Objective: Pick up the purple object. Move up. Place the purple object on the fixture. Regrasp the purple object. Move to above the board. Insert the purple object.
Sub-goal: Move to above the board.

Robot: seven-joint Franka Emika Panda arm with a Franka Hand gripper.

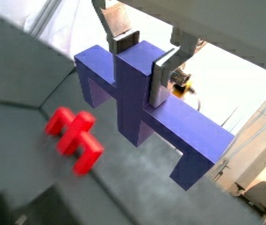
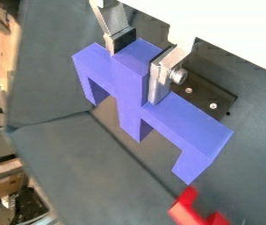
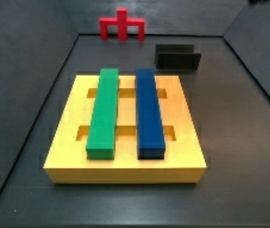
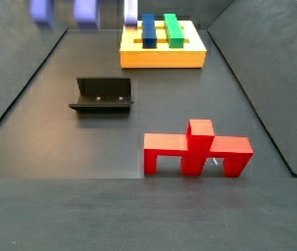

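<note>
The purple object [image 1: 141, 105] hangs in the air, its raised stem clamped between the silver fingers [image 1: 164, 75] of the gripper [image 1: 145, 60] — both wrist views show the jaws closed onto it, with its wide bar and notched underside clear of the floor. One side view catches only a blurred purple shape [image 4: 66, 11] at the top edge, probably the same piece held high; in the other side view neither it nor the gripper appears. The fixture [image 4: 101, 95] stands empty on the dark floor, between the yellow board [image 4: 163, 54] and the red cross-shaped piece [image 4: 197, 149]. The green bar [image 3: 102, 110] and blue bar [image 3: 149, 111] lie side by side in the board. No writing can be read anywhere.
</note>
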